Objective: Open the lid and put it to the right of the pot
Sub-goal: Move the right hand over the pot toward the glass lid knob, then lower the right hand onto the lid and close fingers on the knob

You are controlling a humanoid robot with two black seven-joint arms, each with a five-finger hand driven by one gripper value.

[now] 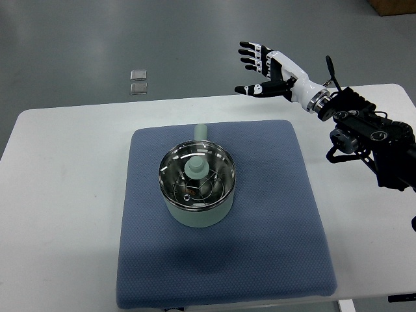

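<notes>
Glass lid (197,174): on the pot (197,211), mid-mat (273,195); I see it untouched.
Right hand (268,70): fingers (250,54) spread, empty, up past the desk (58,162) back edge, well apart from the pot.
Progress: nothing done.
Left to do: reach, grip knob (194,168), lift, set down right of pot.

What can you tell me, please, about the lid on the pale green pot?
The round glass lid has a shiny metal rim and a pale green knob at its centre. It sits closed and level on the pale green pot, which stands on the blue padded mat. Reflections partly hide the pot's inside. Nothing else touches the lid; the right robot hand hovers open, far up and to the right.
</notes>
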